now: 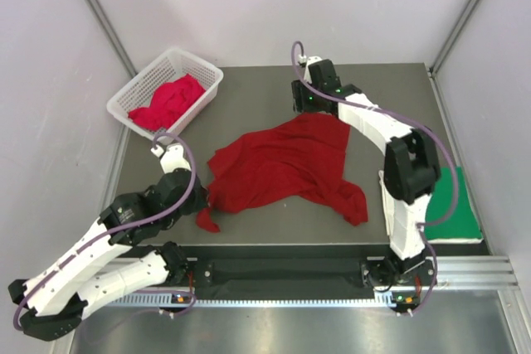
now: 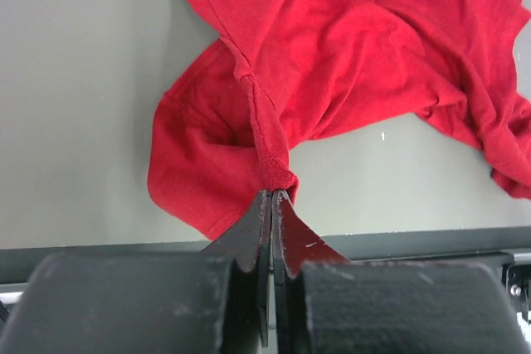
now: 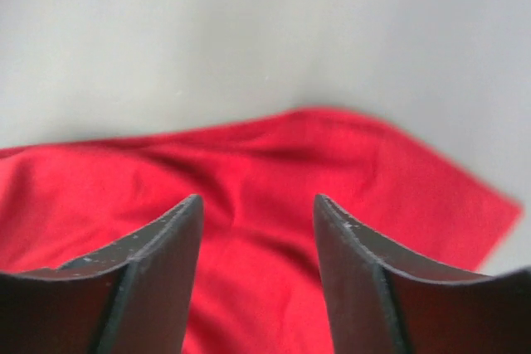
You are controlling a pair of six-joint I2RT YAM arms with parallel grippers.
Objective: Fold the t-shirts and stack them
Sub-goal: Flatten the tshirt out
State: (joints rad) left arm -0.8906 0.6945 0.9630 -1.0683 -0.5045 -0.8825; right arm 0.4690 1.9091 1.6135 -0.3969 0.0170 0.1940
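A dark red t-shirt lies crumpled and spread across the middle of the table. My left gripper is at its near left corner and is shut on a bunched seam of the cloth, fingertips pressed together. My right gripper hovers over the shirt's far edge, open, with nothing between its fingers. A pinkish red t-shirt lies heaped in the basket. A bright green t-shirt lies flat at the right edge, partly hidden by my right arm.
The white lattice basket stands at the far left corner of the dark table. Grey walls close in on both sides. A black rail runs along the near edge between the arm bases.
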